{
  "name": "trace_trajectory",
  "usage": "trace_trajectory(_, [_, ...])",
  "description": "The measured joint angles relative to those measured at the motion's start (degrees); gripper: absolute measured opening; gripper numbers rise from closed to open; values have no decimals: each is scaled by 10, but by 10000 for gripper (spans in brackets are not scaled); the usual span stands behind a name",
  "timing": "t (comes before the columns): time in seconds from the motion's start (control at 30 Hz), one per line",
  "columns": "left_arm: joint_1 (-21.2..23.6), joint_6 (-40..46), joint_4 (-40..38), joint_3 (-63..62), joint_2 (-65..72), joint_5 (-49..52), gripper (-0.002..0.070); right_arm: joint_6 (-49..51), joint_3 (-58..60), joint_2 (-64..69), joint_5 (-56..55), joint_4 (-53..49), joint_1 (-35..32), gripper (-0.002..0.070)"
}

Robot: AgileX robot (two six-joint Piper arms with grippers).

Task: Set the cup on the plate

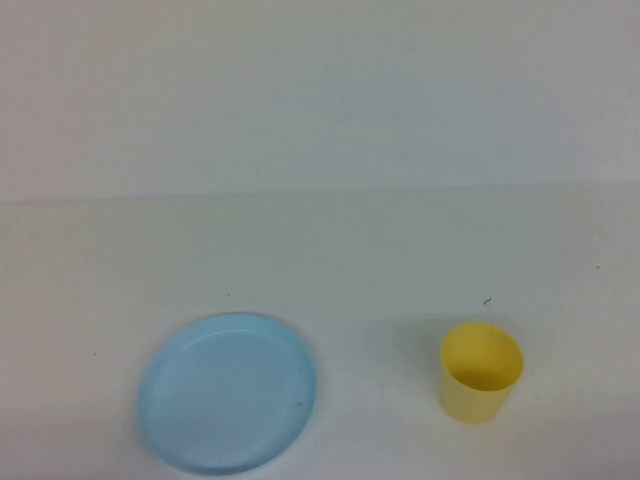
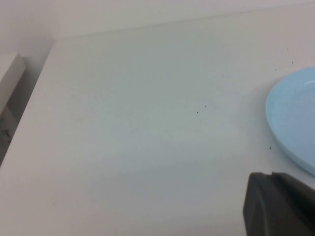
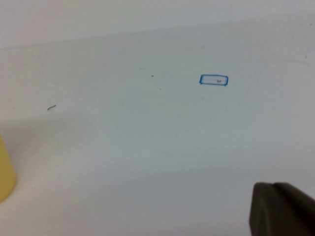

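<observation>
A yellow cup stands upright on the white table at the front right; a sliver of the cup shows in the right wrist view. The light blue plate lies at the front left, bare, well apart from the cup; the plate's rim also shows in the left wrist view. Neither arm appears in the high view. My left gripper is shut with nothing in it, over bare table short of the plate. My right gripper is shut and holds nothing, away from the cup.
A small blue rectangle mark is drawn on the table. The table's side edge and a pale block beyond it show in the left wrist view. A white wall rises behind the table.
</observation>
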Motion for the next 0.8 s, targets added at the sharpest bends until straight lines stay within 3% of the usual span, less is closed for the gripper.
trace_trajectory(0.57, [0,0,0,0,0,-9,0,0,0,0,0,0,0,0])
trace_trajectory(0.8, [0,0,1,0,1,-165,0,0,0,0,-9,3,0,0])
